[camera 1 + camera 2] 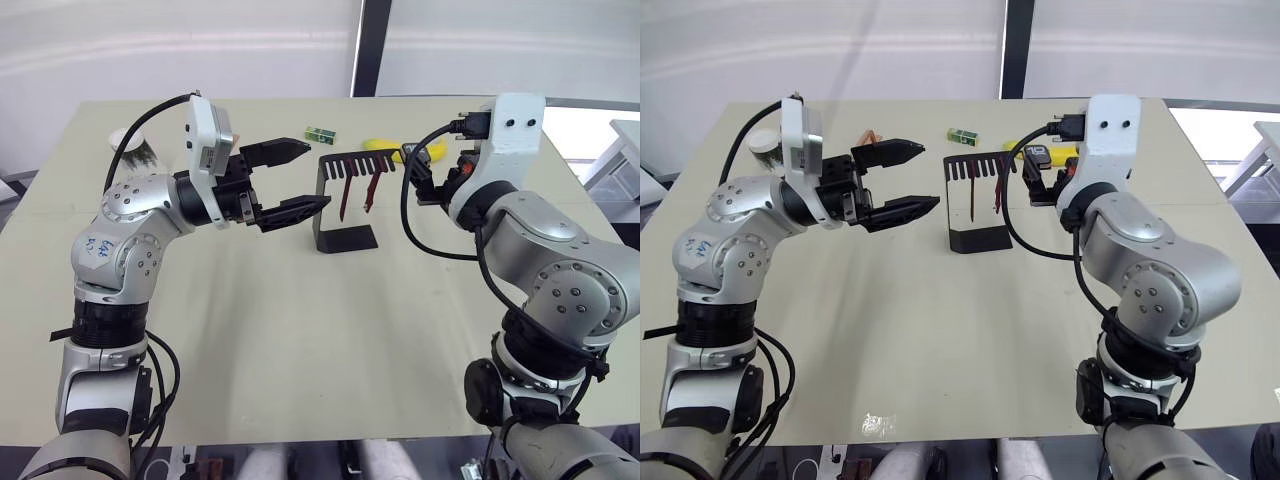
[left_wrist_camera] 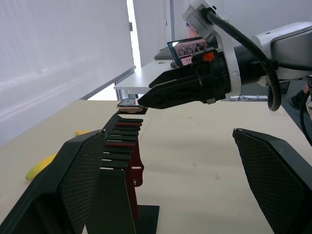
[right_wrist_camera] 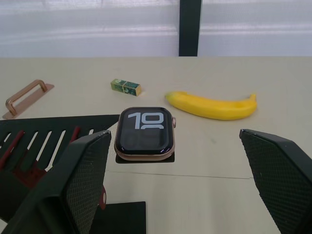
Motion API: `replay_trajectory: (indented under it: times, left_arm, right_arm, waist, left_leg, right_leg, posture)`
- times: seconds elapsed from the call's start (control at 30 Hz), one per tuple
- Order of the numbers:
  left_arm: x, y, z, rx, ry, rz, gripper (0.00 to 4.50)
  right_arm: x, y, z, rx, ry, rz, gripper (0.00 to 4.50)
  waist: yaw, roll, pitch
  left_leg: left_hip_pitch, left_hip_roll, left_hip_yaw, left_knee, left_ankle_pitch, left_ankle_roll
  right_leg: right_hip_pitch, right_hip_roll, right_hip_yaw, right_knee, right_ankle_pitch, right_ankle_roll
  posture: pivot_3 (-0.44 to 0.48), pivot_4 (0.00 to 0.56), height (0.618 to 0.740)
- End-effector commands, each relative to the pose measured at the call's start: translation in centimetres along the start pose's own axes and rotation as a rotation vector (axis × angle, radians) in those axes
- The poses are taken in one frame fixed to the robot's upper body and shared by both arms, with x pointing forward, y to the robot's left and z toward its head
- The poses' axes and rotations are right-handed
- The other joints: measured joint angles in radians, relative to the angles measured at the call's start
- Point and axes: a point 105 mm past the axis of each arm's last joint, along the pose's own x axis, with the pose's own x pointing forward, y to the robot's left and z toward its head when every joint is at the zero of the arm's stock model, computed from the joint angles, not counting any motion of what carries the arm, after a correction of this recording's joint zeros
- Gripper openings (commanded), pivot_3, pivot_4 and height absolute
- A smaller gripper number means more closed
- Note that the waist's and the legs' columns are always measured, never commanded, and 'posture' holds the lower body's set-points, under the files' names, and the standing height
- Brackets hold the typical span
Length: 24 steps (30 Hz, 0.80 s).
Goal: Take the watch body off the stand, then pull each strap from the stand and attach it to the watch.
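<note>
Both tools gape wide, empty; right tool (image 3: 173, 180) faces watch body (image 3: 145, 133).

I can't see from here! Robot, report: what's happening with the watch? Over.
Both jaws open. Right gripper at the watch body, which sits on the stand. Straps hang in the slots. Left gripper waits beside the stand. Nothing blocking.

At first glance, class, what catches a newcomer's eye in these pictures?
The black stand at mid-table, two maroon straps hanging from its slotted arm. The watch body sits on the arm's end, the open right gripper just before it. The open left gripper hovers at the stand's other side; a banana lies behind.
</note>
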Motion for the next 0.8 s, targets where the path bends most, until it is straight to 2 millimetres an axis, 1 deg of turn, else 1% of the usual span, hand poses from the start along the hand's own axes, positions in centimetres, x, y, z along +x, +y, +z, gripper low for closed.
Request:
replay_trajectory:
  times: [0.03,0.23,0.4,0.43,0.47,0.53,0.8]
  left_arm:
    - [0.0,0.1,1.1,0.053,-0.021,0.007,4.5]
    - [-0.1,0.1,1.1,0.055,-0.02,0.018,4.5]
    - [0.0,0.0,1.0,0.055,-0.023,0.021,4.5]
    - [0.0,0.0,1.0,0.055,-0.023,0.022,4.5]
    - [0.0,0.0,1.0,0.055,-0.023,0.023,4.5]
    - [0.0,0.0,1.0,0.055,-0.023,0.024,4.5]
    - [0.1,0.0,0.9,0.05,-0.026,0.026,4.5]
  right_arm:
    - [0.0,0.8,1.1,-0.003,-0.048,0.035,4.48]
    - [0.3,1.5,1.2,-0.003,-0.051,0.061,4.48]
    - [0.7,1.5,1.1,-0.006,-0.052,0.058,4.48]
    - [0.7,1.5,1.1,-0.006,-0.055,0.058,3.95]
    - [0.8,1.5,1.2,-0.006,-0.056,0.06,3.62]
    - [0.9,1.6,1.2,-0.008,-0.056,0.068,2.69]
    - [1.1,1.8,0.9,-0.001,-0.048,0.085,2.69]
  waist:
    - [-0.003,0.0,0.0]
    - [-0.003,0.0,0.0]
    - [-0.003,0.0,0.0]
    - [-0.003,0.0,0.0]
    - [-0.003,0.0,0.0]
    - [-0.004,0.0,0.0]
    - [-0.005,0.0,0.0]
  left_leg:
    - [0.0,0.0,0.0,0.0,0.0,0.0]
    - [0.0,0.0,0.0,0.0,0.0,0.0]
    - [0.0,0.0,0.0,0.0,0.0,0.0]
    - [0.0,0.0,0.0,0.0,0.0,0.0]
    - [0.0,0.0,0.0,0.0,0.0,0.0]
    - [0.0,0.0,0.0,0.0,0.0,0.0]
    - [0.0,0.0,0.0,0.0,0.0,0.0]
  right_leg:
    - [0.0,0.0,0.0,0.0,0.0,0.0]
    - [0.0,0.0,0.0,0.0,0.0,0.0]
    - [0.0,0.0,0.0,0.0,0.0,0.0]
    - [0.0,0.0,0.0,0.0,0.0,0.0]
    - [0.0,0.0,0.0,0.001,0.0,0.0]
    - [0.0,0.0,0.0,0.001,0.0,0.0]
    - [0.0,0.0,0.0,0.001,0.0,0.0]
  posture:
    - [0.0,0.15,0.74]
    - [0.0,0.15,0.74]
    - [0.0,0.15,0.74]
    - [0.0,0.15,0.74]
    - [0.0,0.15,0.74]
    - [0.0,0.15,0.74]
    - [0.0,0.15,0.74]
